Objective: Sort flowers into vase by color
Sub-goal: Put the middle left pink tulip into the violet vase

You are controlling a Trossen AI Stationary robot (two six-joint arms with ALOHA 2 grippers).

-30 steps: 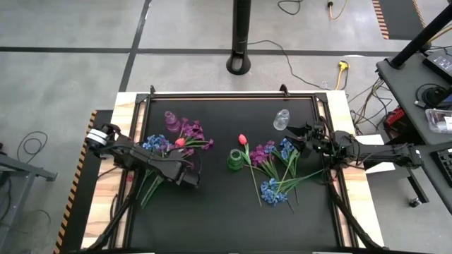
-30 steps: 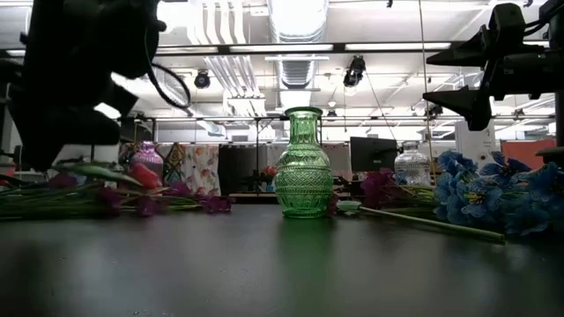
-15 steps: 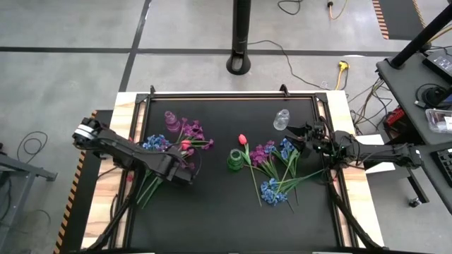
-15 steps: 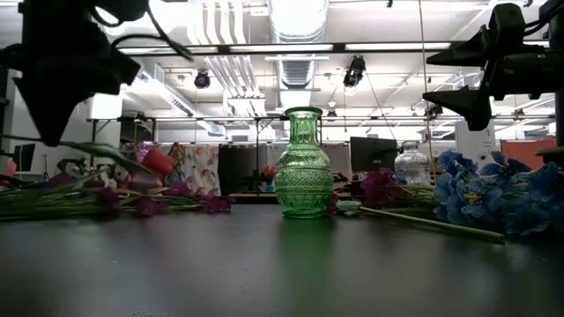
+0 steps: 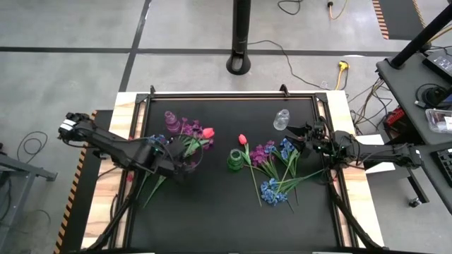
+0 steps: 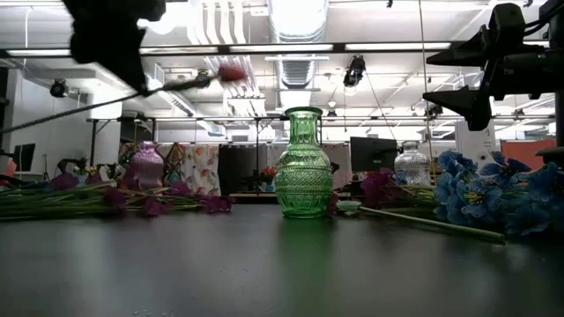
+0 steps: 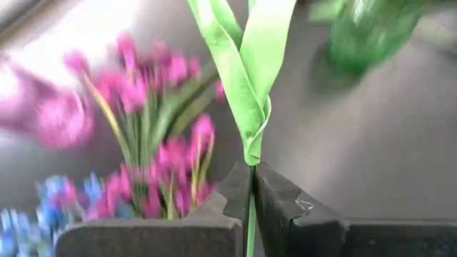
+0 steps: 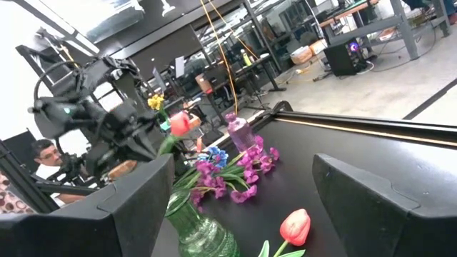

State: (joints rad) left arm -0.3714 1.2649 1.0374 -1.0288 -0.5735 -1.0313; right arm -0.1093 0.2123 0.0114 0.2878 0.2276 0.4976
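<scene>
Left gripper (image 7: 251, 187) clenched on long green stem of red tulip bud (image 5: 207, 132) — aloft above left flower pile, short of green glass vase (image 5: 234, 160) — thin stem liable to swivel; right gripper (image 5: 305, 135) released, waiting.

I see the near half of the black tabletop (image 5: 212, 219) bare from edge to edge, so an arm could sweep there freely; the far middle strip between the pink vase (image 5: 170, 118) and the clear vase (image 5: 282, 119) is open too; the green vase (image 5: 234, 160) stands upright at the centre; right of it a heap of flowers (image 5: 275, 169) spreads toward the right edge, touching the vase; at the left edge another heap (image 5: 185, 132) lies by the pink vase; above it my left gripper (image 5: 185, 159) carries a red tulip (image 5: 207, 132) aloft, its stem barring that space; my right gripper (image 5: 302, 135) hangs over the right heap.
</scene>
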